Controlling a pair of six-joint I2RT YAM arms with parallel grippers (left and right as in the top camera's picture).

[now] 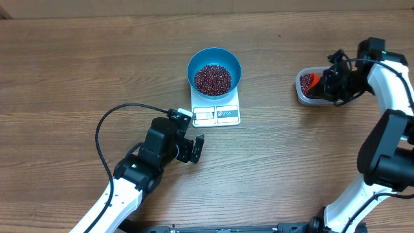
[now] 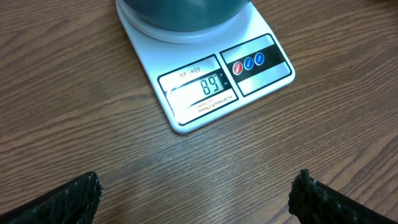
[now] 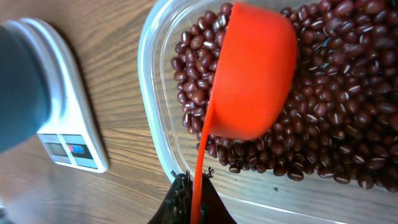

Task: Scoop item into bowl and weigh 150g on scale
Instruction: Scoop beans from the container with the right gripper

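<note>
Right end effector (image 3: 189, 200), clamped on the scoop (image 3: 252, 68), may overfill it and spill beans (image 3: 348, 112); left end effector (image 2: 194, 196) gapes empty.

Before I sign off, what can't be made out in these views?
- Overhead: the scale display is too small to read.
- Left wrist: the blue bowl is cut off by the top edge; its beans are hidden.
- Right wrist: the red scoop shows its underside, hiding any load; the right gripper is cut off by the bottom edge.
</note>
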